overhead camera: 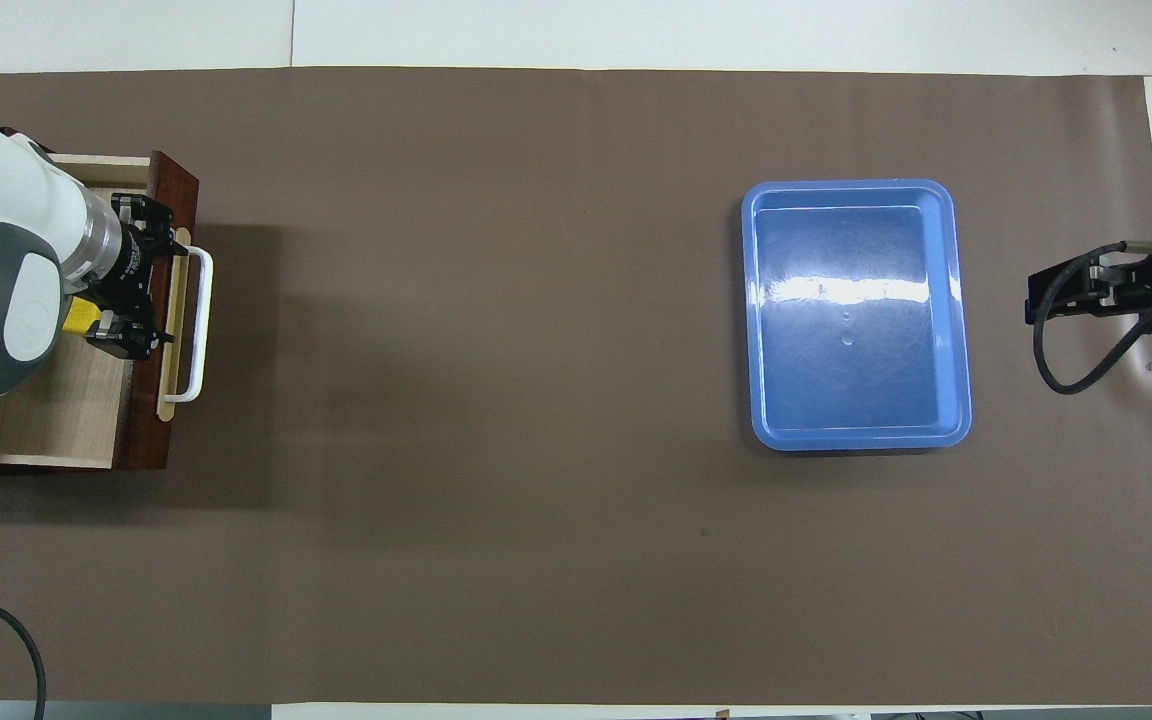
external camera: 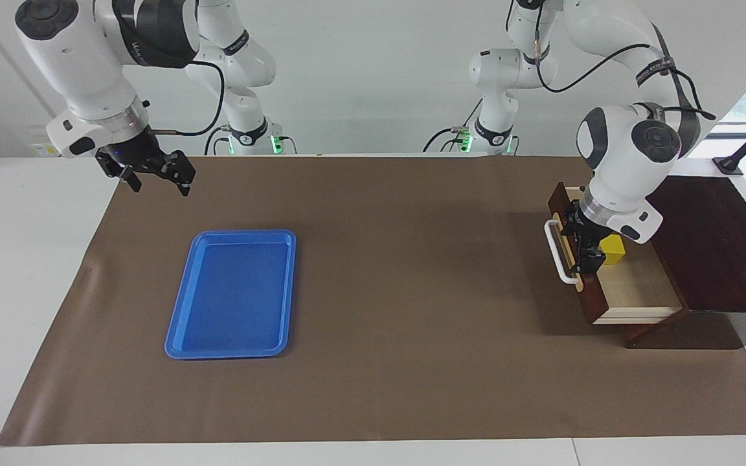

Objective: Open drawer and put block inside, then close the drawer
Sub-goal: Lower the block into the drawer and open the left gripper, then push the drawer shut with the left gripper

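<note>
The drawer (external camera: 635, 288) stands partly open at the left arm's end of the table, its pale interior showing, with its white loop handle (external camera: 557, 255) on the dark front. The yellow block (external camera: 612, 249) lies inside it, close to the front panel. My left gripper (external camera: 583, 244) is open and reaches down at the outside of the drawer's front panel, by the handle and not holding the block. In the overhead view the drawer (overhead camera: 56, 420), block (overhead camera: 81, 318) and left gripper (overhead camera: 136, 275) show the same. My right gripper (external camera: 158, 182) is open and empty, waiting in the air over the right arm's end of the mat.
The dark brown box (external camera: 716, 246) that houses the drawer sits at the table's end by the left arm. A flat blue tray (external camera: 230, 353) lies empty on the brown mat toward the right arm's end, also in the overhead view (overhead camera: 861, 437).
</note>
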Robot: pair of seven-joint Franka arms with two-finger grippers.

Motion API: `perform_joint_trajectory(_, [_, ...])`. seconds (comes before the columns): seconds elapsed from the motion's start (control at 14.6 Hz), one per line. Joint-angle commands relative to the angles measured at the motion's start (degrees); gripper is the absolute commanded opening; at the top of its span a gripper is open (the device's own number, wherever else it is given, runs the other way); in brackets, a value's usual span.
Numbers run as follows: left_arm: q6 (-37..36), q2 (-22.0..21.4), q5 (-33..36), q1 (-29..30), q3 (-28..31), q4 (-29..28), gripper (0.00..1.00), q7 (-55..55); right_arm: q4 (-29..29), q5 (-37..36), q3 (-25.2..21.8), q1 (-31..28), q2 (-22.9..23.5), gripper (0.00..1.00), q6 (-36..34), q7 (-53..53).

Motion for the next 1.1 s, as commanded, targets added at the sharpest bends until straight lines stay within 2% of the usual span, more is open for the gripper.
perform_joint_trajectory(0.0, [1.3,-1.0,1.5,3.3,0.1,-0.3,1.00,2.0,2.8,0.3,1.1,-1.4,1.8,1.00,-2.3,0.9])
perform_joint_trajectory(0.48, [2.6,-1.0,1.5,10.1,0.0,-0.8,1.00,9.7,2.6,0.2,1.1,-1.6,1.7,1.00,-3.3,0.8])
perform_joint_trajectory(1.03, [4.0,-1.1,1.5,13.9,0.0,-0.9,1.00,14.1,2.0,0.1,0.7,-1.8,0.8,1.00,-3.4,0.7])
